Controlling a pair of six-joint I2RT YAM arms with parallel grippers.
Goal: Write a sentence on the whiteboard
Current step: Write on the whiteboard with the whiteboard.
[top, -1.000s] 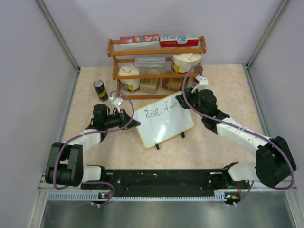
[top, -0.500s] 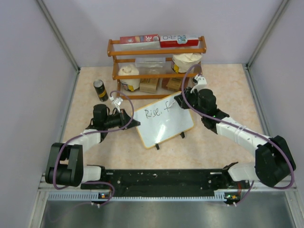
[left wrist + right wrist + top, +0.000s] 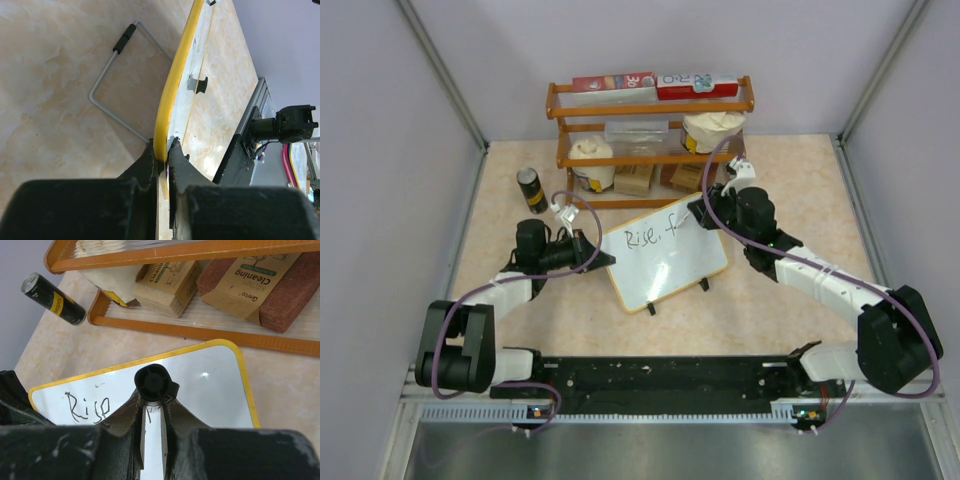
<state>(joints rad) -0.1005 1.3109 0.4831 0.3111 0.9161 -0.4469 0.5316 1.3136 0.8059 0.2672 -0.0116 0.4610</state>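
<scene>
1. While the whiteboard (image 3: 670, 268) stands propped near the middle of the table (image 3: 770, 310), turned askew with one corner toward the left arm, it keeps the spot it had a second ago; its yellow-edged frame has not shifted.
2. The sentence (image 3: 87, 407) so far reads "Rise," plus the start of a next word, set along the board's upper line. The right wrist view shows "Rise" plainly, the later strokes hidden behind the fingers. From above the script looks much as it did a second ago, any new ink too small to tell.
3. The right gripper (image 3: 698, 214) is pinched narrow on a black marker (image 3: 155, 382), over the board's far edge just right of the writing; it has barely moved, if at all.
4. The left gripper (image 3: 164, 155) stays clamped tight on the board's left edge, one finger on each side of the yellow rim; its place is unchanged.
5. A bent wire stand (image 3: 107, 85) lies on the table behind the board; whether it is fixed to the board I cannot tell.
6. At the table's far edge an orange rack (image 3: 650, 152) holds boxes and packs of cleaning pads; a black can (image 3: 531, 189) sits just beside its left end; both are as before.
</scene>
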